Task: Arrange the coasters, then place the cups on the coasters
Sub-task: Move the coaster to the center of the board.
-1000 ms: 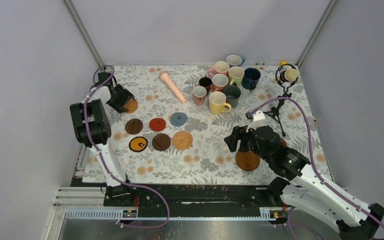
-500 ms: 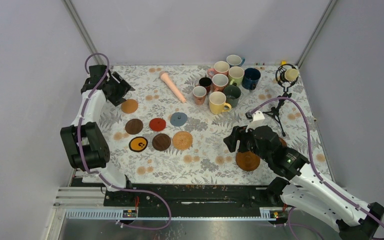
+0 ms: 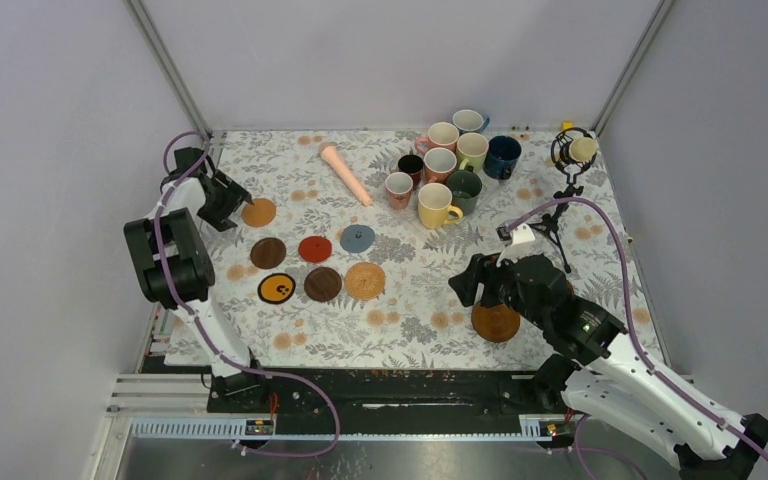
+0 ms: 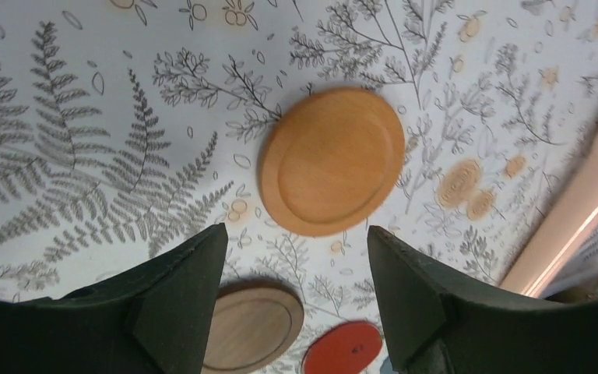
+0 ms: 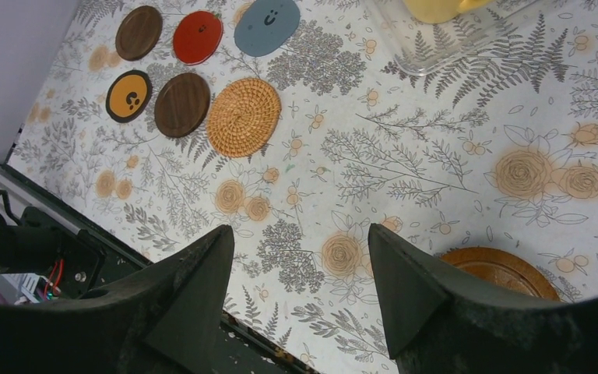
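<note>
My left arm (image 3: 175, 255), white links with black joints and a trailing purple cable, climbs from its base at the near edge of the floral-printed table (image 3: 410, 330), folds at a raised elbow and reaches toward the far left corner. My left gripper (image 3: 232, 200), black and two-fingered, hangs above the surface there, tilted downward, its fingers (image 4: 183, 300) wide apart. My right arm (image 3: 650, 400) stretches low from the near right corner toward the middle. My right gripper (image 3: 470, 283) hovers over the near right part, fingers (image 5: 191, 300) equally spread.
</note>
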